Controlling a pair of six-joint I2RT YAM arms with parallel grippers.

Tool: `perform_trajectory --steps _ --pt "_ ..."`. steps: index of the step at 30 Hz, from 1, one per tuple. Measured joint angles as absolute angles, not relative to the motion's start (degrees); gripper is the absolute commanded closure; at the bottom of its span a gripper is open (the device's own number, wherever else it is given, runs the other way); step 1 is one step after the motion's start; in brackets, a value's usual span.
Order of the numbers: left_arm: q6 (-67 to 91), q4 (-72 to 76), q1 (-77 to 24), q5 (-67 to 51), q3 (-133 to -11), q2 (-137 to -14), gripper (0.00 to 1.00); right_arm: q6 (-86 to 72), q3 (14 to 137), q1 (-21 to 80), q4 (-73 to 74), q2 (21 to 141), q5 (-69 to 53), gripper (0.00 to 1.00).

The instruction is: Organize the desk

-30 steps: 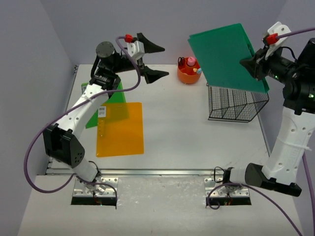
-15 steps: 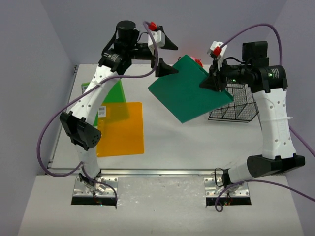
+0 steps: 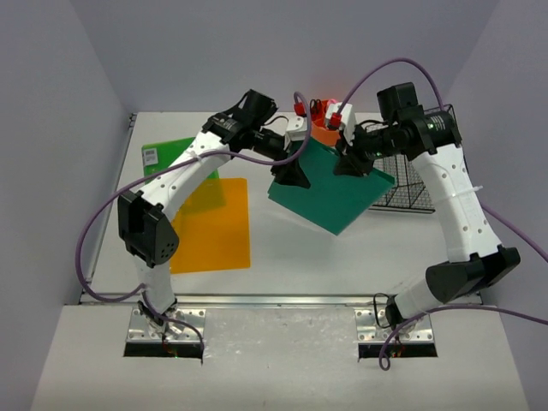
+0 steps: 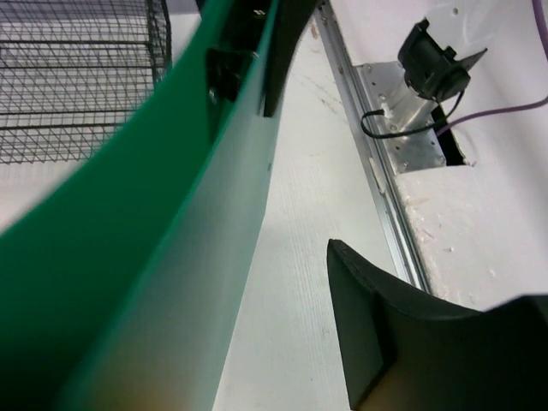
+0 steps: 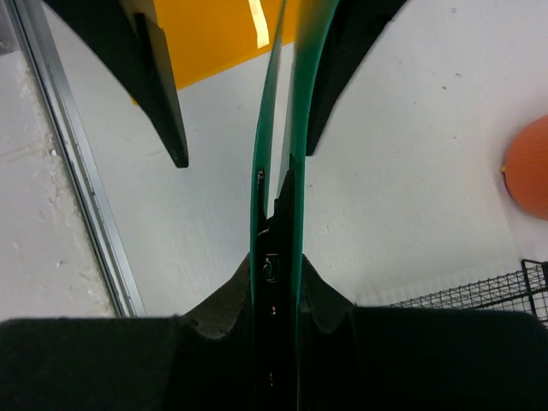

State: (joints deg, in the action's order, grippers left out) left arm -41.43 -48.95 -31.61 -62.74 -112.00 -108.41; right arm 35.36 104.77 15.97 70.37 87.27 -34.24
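- the right gripper (image 3: 349, 161) is pressed together on the far edge of a green folder (image 3: 330, 193); its wrist view shows both fingers clamped flat against the folder's two leaves, which bow slightly apart further out.
- the left gripper (image 3: 294, 159) is spread wide at the folder's left edge. one finger (image 5: 158, 77) sits on each side of the sheet with a gap showing, so it straddles the folder without pinching it.
- the two grippers face each other across the folder, near one another, above the back middle of the desk (image 3: 300, 253).
- the folder hangs tilted in the air over the white desk, its near corner pointing toward the front. whether that corner touches the surface cannot be told.
- an orange folder (image 3: 214, 231) lies flat on the left half of the desk, with a light green sheet (image 3: 167, 154) just behind it, partly under the left arm.
- an orange cup (image 3: 324, 134) stands at the back, behind the grippers.
- a black wire basket (image 3: 417, 190) sits at the right, beside the right arm.
- a metal rail (image 3: 274, 300) runs along the desk's front edge.
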Motion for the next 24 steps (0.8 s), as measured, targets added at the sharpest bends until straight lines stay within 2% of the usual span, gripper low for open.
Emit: perform_trajectory --steps 1,2,3,4,6,7,9,10,11,12,13,14,15,18,24 --pt "-39.15 -46.68 -31.42 -63.16 -109.22 -107.09 0.60 35.73 104.59 16.14 70.54 87.42 -33.95 1.00" --pt "-36.16 -42.86 -31.16 -63.60 -105.86 -105.35 0.80 35.92 104.42 16.27 70.56 87.44 -33.85 1.00" --pt "-34.01 -39.42 -31.02 -63.85 -103.25 -103.89 0.94 36.08 104.30 16.35 70.45 87.44 -33.87 1.00" --pt "-31.18 -35.43 -30.81 -63.86 -100.80 -102.52 0.99 36.16 104.27 16.52 70.22 87.44 -34.16 1.00" --pt "-25.95 -28.70 -30.34 -63.98 -97.16 -100.65 1.00 36.10 104.26 16.86 69.93 87.32 -34.93 1.00" --pt "-23.18 -25.79 -29.97 -64.29 -95.71 -99.98 1.00 35.92 104.25 17.00 69.64 87.21 -35.16 0.94" --pt "-17.26 -19.25 -29.18 -65.55 -93.33 -99.44 1.00 34.94 104.10 17.04 68.07 86.90 -35.63 0.53" --pt "-13.57 -14.79 -28.59 -66.43 -91.84 -99.37 1.00 34.00 103.80 17.01 66.89 86.60 -35.75 0.36" --pt "-9.20 -9.72 -27.93 -67.44 -90.13 -99.33 1.00 32.81 103.26 16.97 65.52 86.19 -35.87 0.25" --pt "-4.13 -4.19 -27.28 -68.57 -88.26 -99.33 1.00 31.41 102.37 16.92 63.94 85.62 -36.04 0.23" --pt "2.85 3.40 -26.40 -69.35 -85.57 -99.35 1.00 29.81 101.06 16.89 62.01 84.88 -36.27 0.12" --pt "9.41 10.52 -25.45 -70.16 -82.75 -99.30 1.00 27.70 99.27 16.70 60.07 83.94 -36.38 0.06" --pt "14.91 16.64 -24.33 -70.98 -80.20 -99.31 1.00 26.37 97.82 16.58 58.85 83.18 -36.43 0.03" --pt "29.84 32.84 -20.52 -73.04 -74.13 -99.46 1.00 20.68 94.57 14.09 54.90 81.77 -38.01 0.02" --pt "41.29 48.98 -16.41 -73.53 -72.26 -99.09 1.00 4.70 93.01 -2.72 47.59 81.59 -44.62 0.03"
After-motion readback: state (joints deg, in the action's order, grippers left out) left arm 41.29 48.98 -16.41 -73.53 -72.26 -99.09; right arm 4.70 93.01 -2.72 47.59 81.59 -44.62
